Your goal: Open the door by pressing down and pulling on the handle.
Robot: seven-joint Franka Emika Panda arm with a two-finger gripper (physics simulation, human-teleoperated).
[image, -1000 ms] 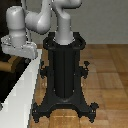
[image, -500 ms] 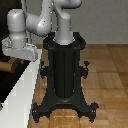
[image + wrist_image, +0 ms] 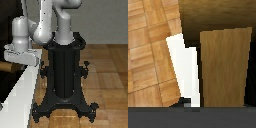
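While no writing shows, gripper (image 3: 21, 56) seemingly over handle (image 3: 5, 66), door (image 3: 10, 30) behind.

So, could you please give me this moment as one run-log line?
phase: approach | gripper: over handle, jaw state unclear | door: dark panel in white frame | pedestal: beside frame

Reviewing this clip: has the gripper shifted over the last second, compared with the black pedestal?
Yes, slightly. In the exterior view the gripper has eased toward the exterior view's right and a little lower, closer to the black pedestal, which has stayed put.
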